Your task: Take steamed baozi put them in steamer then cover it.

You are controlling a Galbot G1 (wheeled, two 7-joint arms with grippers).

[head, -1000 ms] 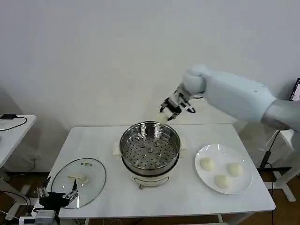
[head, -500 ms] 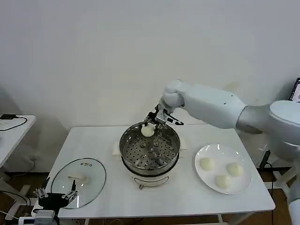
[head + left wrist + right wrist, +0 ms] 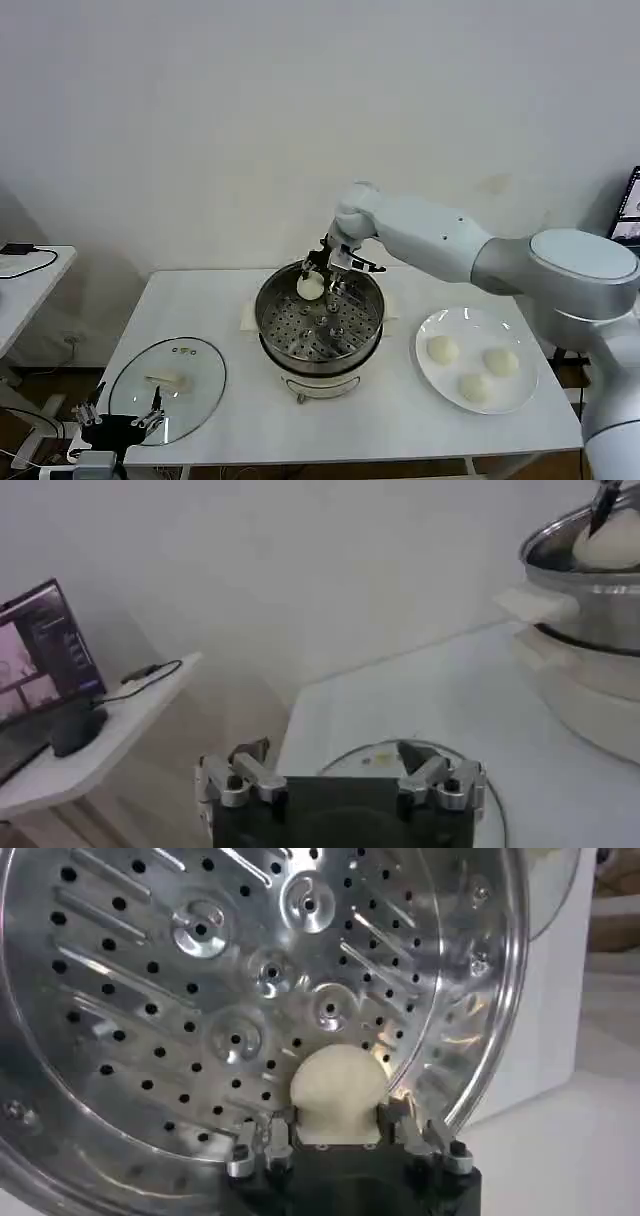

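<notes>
Currently right gripper (image 3: 318,282), clamped on a bun (image 3: 310,286), hangs over the steamer (image 3: 320,322) tray; left gripper (image 3: 118,420), fingers apart, parked by lid (image 3: 168,388). Next: lower, release.

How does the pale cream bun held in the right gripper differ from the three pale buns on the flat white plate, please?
The held pale cream bun is clamped in the right gripper over the shiny steel steamer's perforated tray; the three plate buns lie free on the flat white plate, right of the steamer. The held bun is alone; the plate buns are grouped, apart from each other. All are small, round and smooth.
</notes>
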